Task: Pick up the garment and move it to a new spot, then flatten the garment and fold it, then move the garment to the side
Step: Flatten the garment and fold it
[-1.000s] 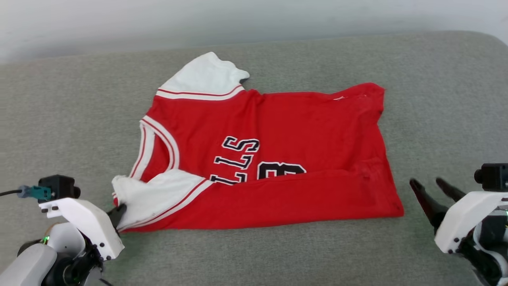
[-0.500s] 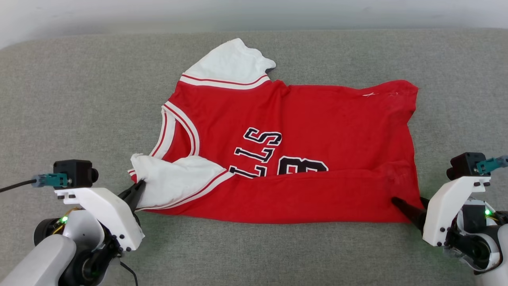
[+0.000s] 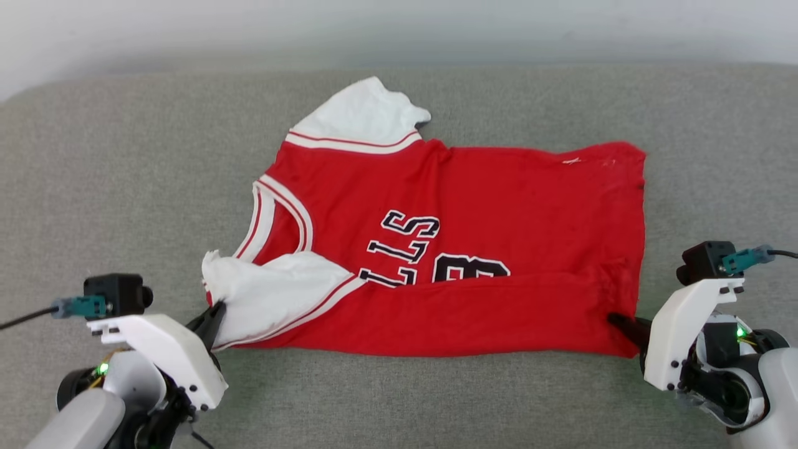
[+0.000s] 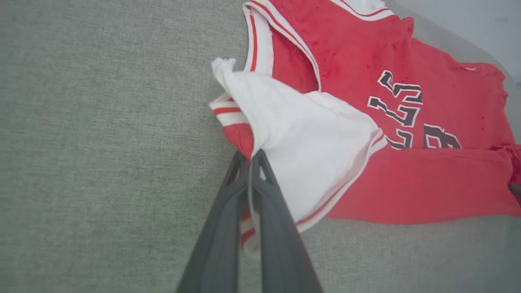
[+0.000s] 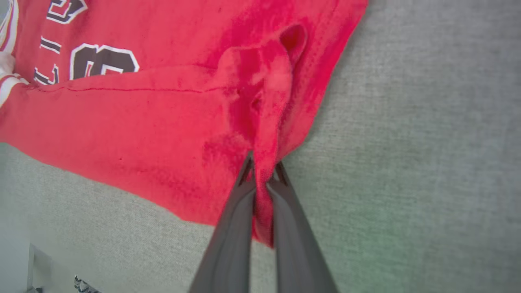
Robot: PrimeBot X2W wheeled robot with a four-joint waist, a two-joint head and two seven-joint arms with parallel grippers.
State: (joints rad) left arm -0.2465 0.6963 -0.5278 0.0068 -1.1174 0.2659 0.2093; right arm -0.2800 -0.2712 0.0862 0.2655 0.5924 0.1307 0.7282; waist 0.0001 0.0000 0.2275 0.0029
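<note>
On grey cushion (image 3: 124, 187) | garment (image 3: 499, 199) red, near edge folded | left gripper (image 3: 218, 307) pinches sleeve (image 3: 274, 293) | right gripper (image 3: 614, 318) pinches hem (image 3: 626, 293) | pale wall (image 3: 399, 25) behind

The garment (image 3: 499, 206) is bright red with white sleeves, red-and-white striped trim and white-edged black lettering, on a flecked grey bench (image 3: 124, 156).
</note>
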